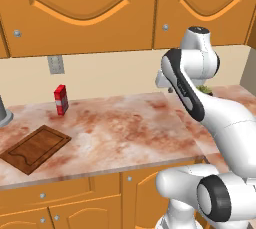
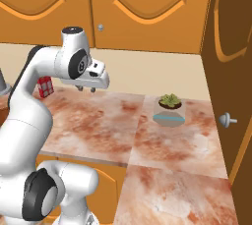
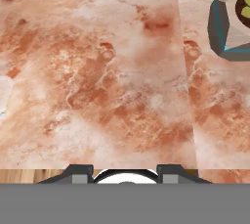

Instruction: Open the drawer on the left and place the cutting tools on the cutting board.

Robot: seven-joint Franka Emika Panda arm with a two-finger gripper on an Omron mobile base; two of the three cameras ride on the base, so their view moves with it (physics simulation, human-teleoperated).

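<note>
Left base view puts the drawer (image 1: 47, 192) nearest you, shut under the counter edge, and the cutting board (image 1: 35, 148) bare on the counter (image 1: 130, 128) above it. Farther off the gripper (image 2: 86, 89) hangs over the marble near the plant pot (image 2: 169, 111), grasping nothing; its jaws stand open. Judgement: you're at the first step, so swing left and down to a drawer knob (image 1: 42, 195).

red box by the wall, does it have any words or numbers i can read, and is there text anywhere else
None can be read.
red box: pale marks on its face, too small and blurred to read.
wall outlet: no lettering.
cutting board: plain wood, no lettering.
plant pot: a blue band, no text.
</note>
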